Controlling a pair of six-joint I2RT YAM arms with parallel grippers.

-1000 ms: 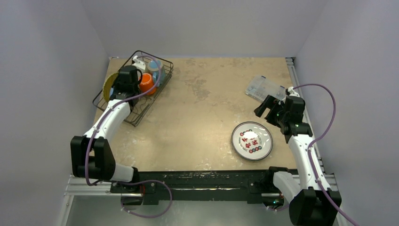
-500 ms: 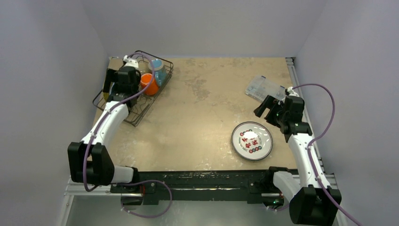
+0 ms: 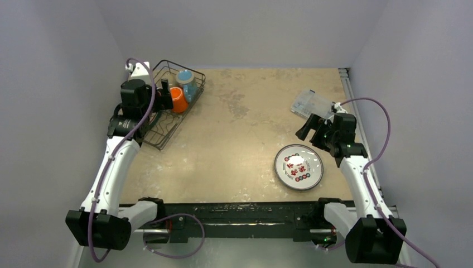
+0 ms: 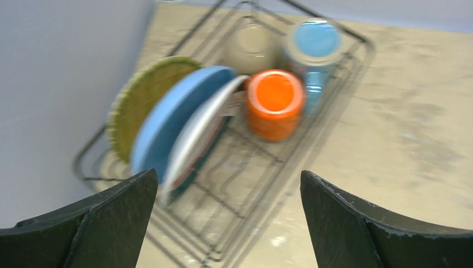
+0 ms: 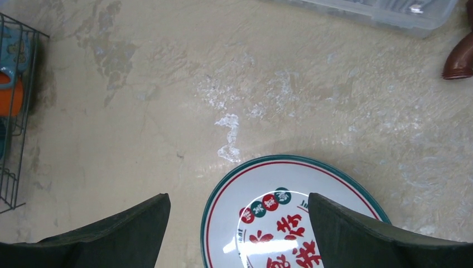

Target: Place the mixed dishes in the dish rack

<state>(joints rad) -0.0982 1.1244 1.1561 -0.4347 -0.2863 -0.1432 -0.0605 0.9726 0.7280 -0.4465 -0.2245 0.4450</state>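
Dish rack [image 3: 167,124] sits on the worktop [image 3: 240,128] at the upper left of the top view. Only the left wrist view shows its three plates on edge: yellow woven plate [image 4: 136,103], blue plate [image 4: 173,114], white plate [image 4: 196,139]. Beside them stand three cups: orange cup [image 4: 275,100], blue mug [image 4: 315,44], cream cup [image 4: 252,42]. A teal-rimmed plate [image 3: 299,167] lies flat at lower right, well apart. The left tool [image 4: 227,176] hangs above the rack, jaws apart and empty. The right tool [image 5: 237,198], also apart, hovers just behind the teal-rimmed plate.
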